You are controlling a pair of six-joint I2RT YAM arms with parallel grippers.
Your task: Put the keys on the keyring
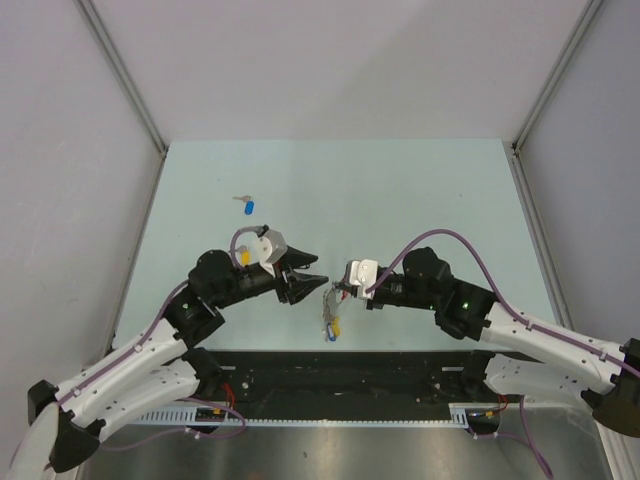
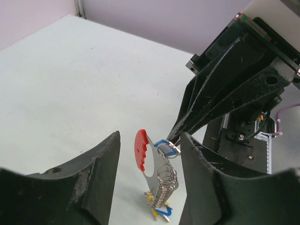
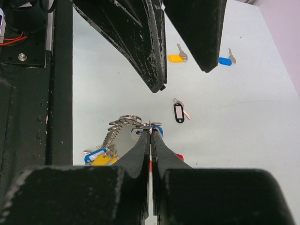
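My right gripper (image 3: 151,132) is shut on the keyring (image 2: 152,164), a silver plate with a red plastic arc (image 2: 140,150), and holds it upright above the table. Several keys with blue and yellow tags (image 2: 160,210) hang from its row of small rings; they also show in the top view (image 1: 331,325). My left gripper (image 2: 151,137) is open, its fingers short of the keyring. In the top view the left gripper (image 1: 320,268) faces the right gripper (image 1: 334,291). Loose on the table lie a yellow-tagged key (image 3: 176,58) and a blue-tagged key (image 3: 225,61).
A small black-rimmed oval tag (image 3: 178,113) with a key lies on the table beyond the keyring. The loose blue key shows in the top view (image 1: 248,207) behind the left arm. Grey walls close the table on three sides.
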